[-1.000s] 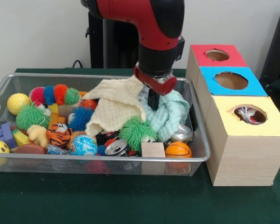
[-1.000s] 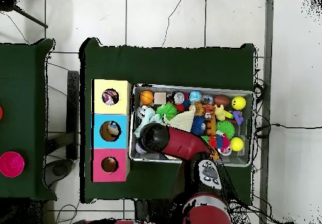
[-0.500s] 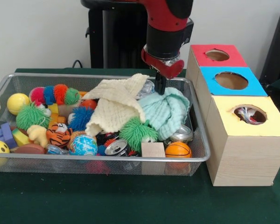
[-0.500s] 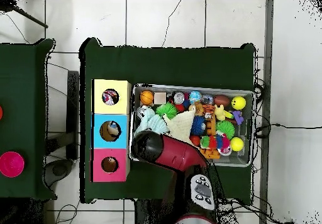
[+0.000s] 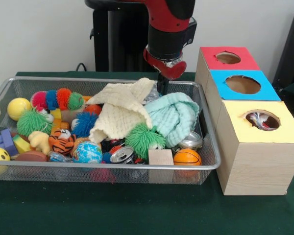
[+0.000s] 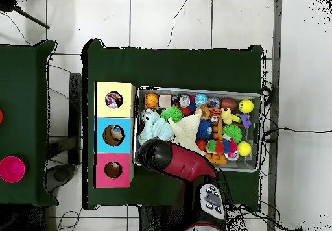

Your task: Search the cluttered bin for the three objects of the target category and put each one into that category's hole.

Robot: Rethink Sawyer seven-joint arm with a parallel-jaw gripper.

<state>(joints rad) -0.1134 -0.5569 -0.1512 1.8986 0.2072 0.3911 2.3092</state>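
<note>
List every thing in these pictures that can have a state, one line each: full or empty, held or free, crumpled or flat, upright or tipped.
tool: above the bin's back edge, holding nothing visible; open or shut unclear.
mint cloth: crumpled, free.
cream cloth: crumpled, draped over toys.
silver can: upright.
yellow hole: something inside.
blue hole: something inside.
red hole: contents unclear.

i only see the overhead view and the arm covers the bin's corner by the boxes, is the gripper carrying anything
Observer: In the front view nothing hangs from the gripper.
Operator: where is it
Observer: Over the far edge of the mint green cloth, near the far rim of the wire bin; I cannot tell whether it touches the cloth.
Operator: anything under the arm
Observer: A shiny silver thing shows between that cloth and the cream cloth, too hidden to name.
</note>
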